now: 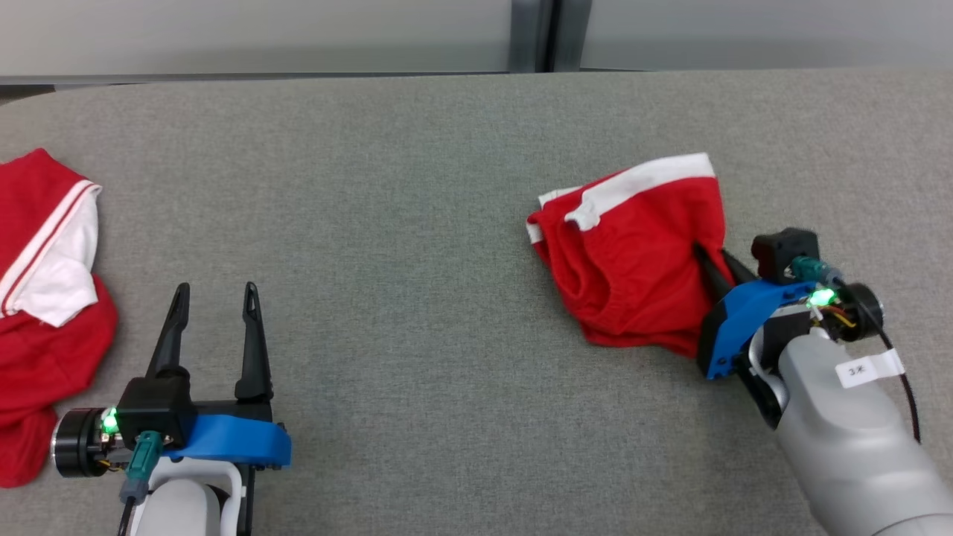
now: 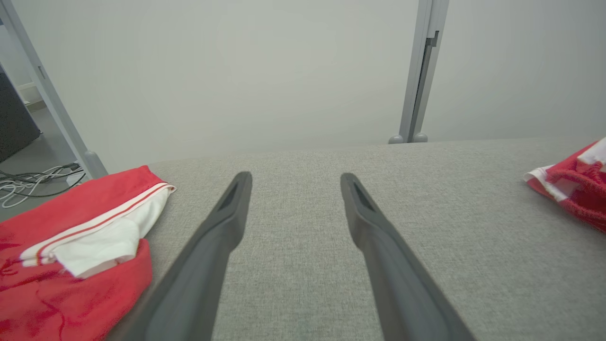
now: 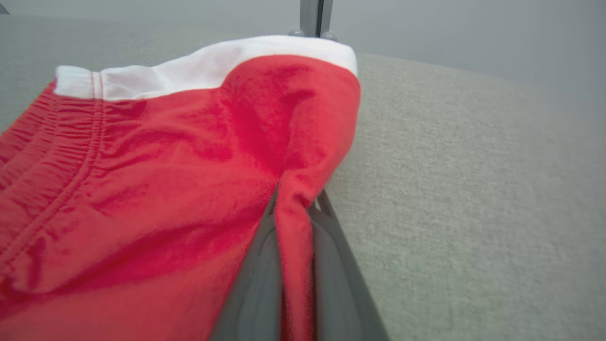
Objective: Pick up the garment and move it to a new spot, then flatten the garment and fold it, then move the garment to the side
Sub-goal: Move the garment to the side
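Observation:
A red garment with white trim point(image 1: 633, 253) lies bunched at the right of the grey table; its edge peeks in at the far right of the left wrist view point(image 2: 575, 192). My right gripper point(image 1: 713, 262) is shut on a fold at the garment's right edge. In the right wrist view the red cloth point(image 3: 165, 180) is pinched between the two fingers point(image 3: 258, 265). My left gripper point(image 1: 214, 292) stands open over bare table at the lower left, nothing between its fingers point(image 2: 227, 222).
A second red and white garment point(image 1: 45, 298) lies crumpled at the table's left edge, close to my left gripper, and shows again in the left wrist view point(image 2: 71, 251). The grey cloth-covered table point(image 1: 417, 246) is bare between the two garments. A pale wall stands behind.

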You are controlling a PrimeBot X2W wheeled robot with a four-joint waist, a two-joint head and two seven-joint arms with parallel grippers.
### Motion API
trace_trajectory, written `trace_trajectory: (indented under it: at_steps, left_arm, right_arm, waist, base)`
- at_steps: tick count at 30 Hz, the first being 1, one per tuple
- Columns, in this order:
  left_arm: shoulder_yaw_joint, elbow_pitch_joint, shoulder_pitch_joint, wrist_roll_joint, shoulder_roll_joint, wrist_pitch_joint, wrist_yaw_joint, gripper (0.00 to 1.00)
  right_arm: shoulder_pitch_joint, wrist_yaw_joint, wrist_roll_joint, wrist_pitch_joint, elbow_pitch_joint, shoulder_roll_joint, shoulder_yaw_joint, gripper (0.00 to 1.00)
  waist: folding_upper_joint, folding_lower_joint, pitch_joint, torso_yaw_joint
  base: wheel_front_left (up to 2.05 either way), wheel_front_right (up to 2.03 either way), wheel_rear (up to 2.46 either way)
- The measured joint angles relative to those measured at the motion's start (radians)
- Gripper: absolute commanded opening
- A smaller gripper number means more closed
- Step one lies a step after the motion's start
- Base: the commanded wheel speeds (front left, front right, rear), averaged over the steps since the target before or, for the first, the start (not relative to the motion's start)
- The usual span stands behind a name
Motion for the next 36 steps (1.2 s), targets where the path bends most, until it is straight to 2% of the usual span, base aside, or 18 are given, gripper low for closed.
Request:
trace_trajectory:
  at_steps: [7, 19, 24, 31, 32, 33, 34, 36]
  left_arm:
    - [-0.007, -0.052, -0.025, 0.013, 0.021, 0.0, -0.005, 1.0]
    - [-0.016, -0.179, -0.123, 0.053, 0.116, 0.0, -0.011, 1.0]
    - [-0.013, -0.244, -0.14, 0.067, 0.151, 0.0, -0.01, 1.0]
    - [-0.014, -0.289, -0.141, 0.07, 0.172, 0.0, -0.007, 1.0]
    - [-0.014, -0.291, -0.141, 0.07, 0.173, 0.0, -0.004, 1.0]
    - [-0.015, -0.293, -0.141, 0.07, 0.174, 0.0, -0.002, 1.0]
    - [-0.016, -0.294, -0.141, 0.07, 0.174, 0.0, -0.002, 1.0]
    - [-0.02, -0.293, -0.142, 0.068, 0.173, -0.001, 0.001, 1.0]
  right_arm:
    - [-0.126, 0.0, -0.006, 0.001, 0.007, -0.11, 0.012, 0.0]
    - [-0.349, 0.0, 0.018, 0.005, 0.008, -0.298, 0.003, 0.0]
    - [-0.426, 0.0, 0.034, 0.02, 0.025, -0.343, 0.007, 0.0]
    - [-0.501, 0.0, 0.038, 0.032, 0.081, -0.359, 0.019, 0.0]
    - [-0.509, 0.0, 0.032, 0.032, 0.09, -0.36, 0.021, 0.07]
    - [-0.517, 0.0, 0.024, 0.032, 0.101, -0.359, 0.022, 0.42]
    - [-0.524, 0.0, 0.016, 0.031, 0.112, -0.359, 0.022, 1.0]
    - [-0.541, 0.0, 0.0, 0.031, 0.14, -0.36, 0.012, 1.0]
  waist:
    - [0.0, 0.0, 0.08, -0.055]
    - [0.0002, 0.0003, 0.292, -0.195]
    - [0.0002, 0.0002, 0.347, -0.229]
    - [0.0, 0.0001, 0.378, -0.238]
    - [0.0, 0.0, 0.38, -0.237]
    - [0.0, 0.0, 0.383, -0.236]
    - [0.0, 0.0, 0.385, -0.236]
    - [0.0, 0.0, 0.386, -0.231]
  base:
    - [0.0, 0.0, 0.0]
    - [0.0, 0.0, 0.0]
    - [0.0, 0.0, 0.0]
    - [0.0, 0.0, 0.0]
    - [0.0, 0.0, 0.0]
    - [0.0, 0.0, 0.0]
    - [0.0, 0.0, 0.0]
    - [0.0, 0.0, 0.0]
